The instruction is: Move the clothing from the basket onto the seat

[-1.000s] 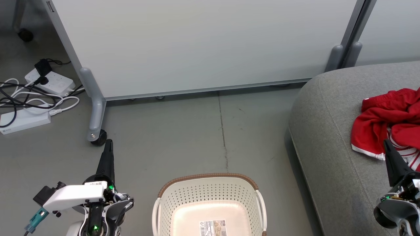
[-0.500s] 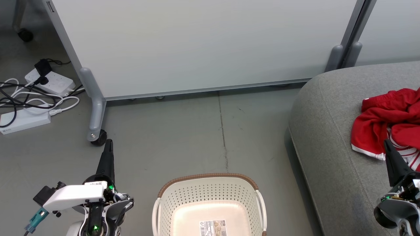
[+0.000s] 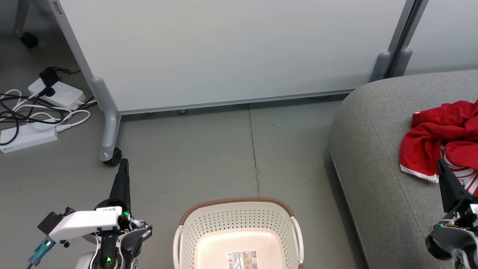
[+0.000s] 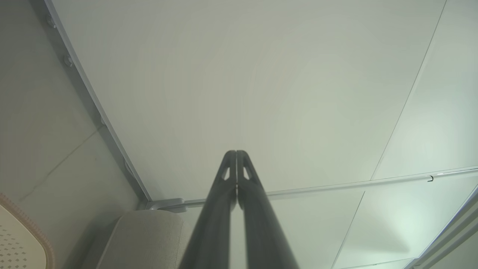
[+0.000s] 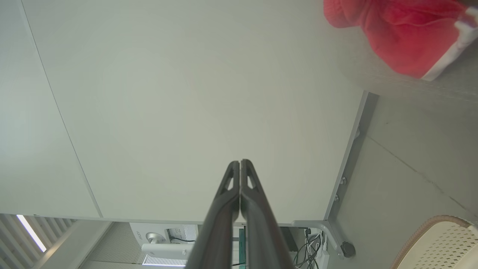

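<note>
Head view: nothing has moved over the last second. We see the left fingers (image 3: 121, 183) clenched on nothing above the floor (image 3: 205, 157). The right fingers (image 3: 448, 186) are clenched and empty too, tips just short of the clothing (image 3: 440, 138), which lies bunched on the seat (image 3: 373, 149). The basket (image 3: 235, 201) sits between the two sets of fingers, bare but for its label (image 3: 242, 259).

Left wrist view: fingers pressed together, aimed at a pale partition (image 4: 261, 93), with the seat end and basket rim below-left of them.

Right wrist view: fingers pressed tight, clothing up-right of them on the seat.

We judge the task done, arms idle.
</note>
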Robot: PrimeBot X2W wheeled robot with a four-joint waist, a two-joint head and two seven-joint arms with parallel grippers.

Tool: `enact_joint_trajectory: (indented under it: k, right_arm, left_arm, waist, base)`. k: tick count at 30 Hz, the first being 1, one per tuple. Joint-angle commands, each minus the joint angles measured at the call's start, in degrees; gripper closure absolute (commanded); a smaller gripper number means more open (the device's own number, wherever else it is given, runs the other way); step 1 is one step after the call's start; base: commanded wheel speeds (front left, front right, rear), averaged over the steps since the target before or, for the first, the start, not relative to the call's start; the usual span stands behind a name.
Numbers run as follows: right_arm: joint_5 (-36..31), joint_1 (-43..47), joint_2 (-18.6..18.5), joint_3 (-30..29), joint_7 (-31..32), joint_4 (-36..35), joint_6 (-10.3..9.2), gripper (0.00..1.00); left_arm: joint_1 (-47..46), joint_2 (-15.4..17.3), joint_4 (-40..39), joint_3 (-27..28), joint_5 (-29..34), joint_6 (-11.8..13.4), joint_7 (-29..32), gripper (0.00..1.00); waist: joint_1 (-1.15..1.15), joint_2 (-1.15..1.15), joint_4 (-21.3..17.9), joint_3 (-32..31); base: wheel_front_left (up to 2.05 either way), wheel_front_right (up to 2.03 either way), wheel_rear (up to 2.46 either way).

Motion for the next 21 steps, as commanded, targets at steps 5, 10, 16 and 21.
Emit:
enact_joint_trajectory:
  k: [5, 10, 16, 21]
  right_arm:
    - [-0.21, -0.51, -0.17, -0.19, 0.33, 0.19, 0.14, 1.00]
    - [-0.21, -0.52, -0.14, -0.22, 0.33, 0.18, 0.14, 1.00]
    - [-0.27, -0.53, -0.11, -0.24, 0.37, 0.18, 0.14, 1.00]
    - [-0.31, -0.54, -0.09, -0.27, 0.41, 0.18, 0.14, 1.00]
  left_arm:
    - [-1.13, 0.15, 0.00, 0.22, -0.22, -0.23, 0.18, 1.00]
    - [-1.13, 0.15, 0.00, 0.21, -0.22, -0.23, 0.17, 1.00]
    - [-1.13, 0.15, -0.01, 0.21, -0.22, -0.23, 0.17, 1.00]
    - [-1.13, 0.15, -0.01, 0.21, -0.22, -0.23, 0.17, 1.00]
  waist:
    - [0.00, 0.00, 0.00, 0.00]
    - [0.00, 0.00, 0.00, 0.00]
    - [0.00, 0.00, 0.00, 0.00]
    - [0.00, 0.00, 0.00, 0.00]
  base:
    - [0.00, 0.00, 0.00]
    - [0.00, 0.00, 0.00]
    - [0.00, 0.00, 0.00]
    - [0.00, 0.00, 0.00]
